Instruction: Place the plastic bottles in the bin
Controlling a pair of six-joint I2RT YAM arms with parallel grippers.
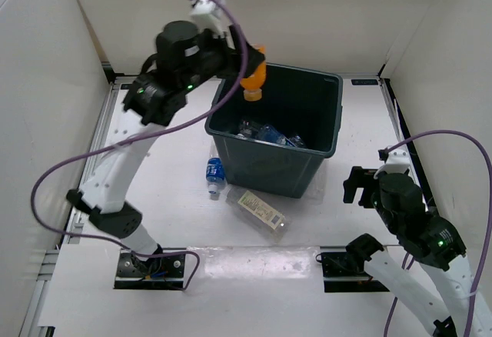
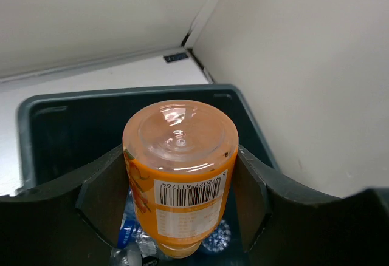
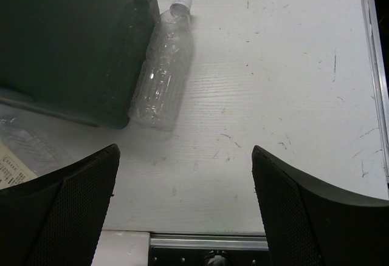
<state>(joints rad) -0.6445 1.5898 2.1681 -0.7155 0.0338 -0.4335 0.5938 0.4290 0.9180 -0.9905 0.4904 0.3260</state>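
Observation:
My left gripper is shut on the orange bottle and holds it neck down over the far left part of the dark bin. In the left wrist view both fingers press the orange bottle above the bin's mouth. Several clear bottles lie inside the bin. A blue-labelled bottle and a cream-labelled bottle lie on the table in front of the bin. My right gripper is open and empty, right of the bin. A clear white-capped bottle lies against the bin wall.
White walls enclose the table on the left, back and right. The cream-labelled bottle's end shows at the right wrist view's left edge. A metal rail runs under my right gripper. A purple cable hangs from the left arm.

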